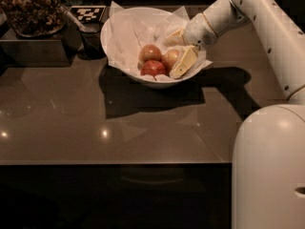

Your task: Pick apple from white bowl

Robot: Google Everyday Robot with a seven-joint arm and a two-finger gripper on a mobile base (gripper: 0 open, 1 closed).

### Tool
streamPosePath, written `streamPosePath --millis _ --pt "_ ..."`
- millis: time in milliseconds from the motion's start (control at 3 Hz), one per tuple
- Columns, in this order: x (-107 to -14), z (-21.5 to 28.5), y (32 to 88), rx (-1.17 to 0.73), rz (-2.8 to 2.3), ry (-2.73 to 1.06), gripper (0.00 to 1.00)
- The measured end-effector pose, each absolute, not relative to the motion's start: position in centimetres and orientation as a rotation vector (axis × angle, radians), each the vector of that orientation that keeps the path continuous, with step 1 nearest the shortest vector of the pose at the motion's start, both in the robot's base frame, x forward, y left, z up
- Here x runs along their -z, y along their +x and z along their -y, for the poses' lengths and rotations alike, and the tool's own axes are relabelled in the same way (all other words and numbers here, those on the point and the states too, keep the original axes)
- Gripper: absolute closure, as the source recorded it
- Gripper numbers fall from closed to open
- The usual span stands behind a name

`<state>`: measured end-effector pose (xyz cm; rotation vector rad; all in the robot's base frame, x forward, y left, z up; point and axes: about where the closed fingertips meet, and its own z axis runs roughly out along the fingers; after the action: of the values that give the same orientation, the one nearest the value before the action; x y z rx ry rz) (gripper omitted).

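1. Left of the white bowl (123, 65), a dark bin of brown clumps (31, 7) and a checkered tag (88, 14) sit at the back of the surface (119, 128). They are well apart from your work, so ignore them.
2. Inside the white bowl, crinkled paper (125, 32) cradles three fruits bunched together. A yellow-red apple (149, 52) sits toward the bowl's left and a deep-red apple (153, 69) toward its near rim.
3. The apple (168, 58) you want lies on the bowl's right side, touching both neighbours, so a sideways entry would likely nudge them.
4. The end effector (177, 50) reaches in over the bowl's right rim, tilted downward. Its fingers (184, 64) are spread and nothing is pinched. The nearer one lies against or just beside the apple's right flank. That suits straddling it from the open side.
5. Judgement: close only once the far finger clears the paper.
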<state>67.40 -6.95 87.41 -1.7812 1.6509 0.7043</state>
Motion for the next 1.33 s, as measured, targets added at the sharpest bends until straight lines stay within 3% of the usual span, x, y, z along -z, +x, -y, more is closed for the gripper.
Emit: streamPosePath --millis 333,1333 --pt "-86.7 7.2 67.3 -0.716 -1.666 -1.783 0.16" --pt "-85.6 7.5 67.3 -0.721 -1.687 -1.776 0.81"
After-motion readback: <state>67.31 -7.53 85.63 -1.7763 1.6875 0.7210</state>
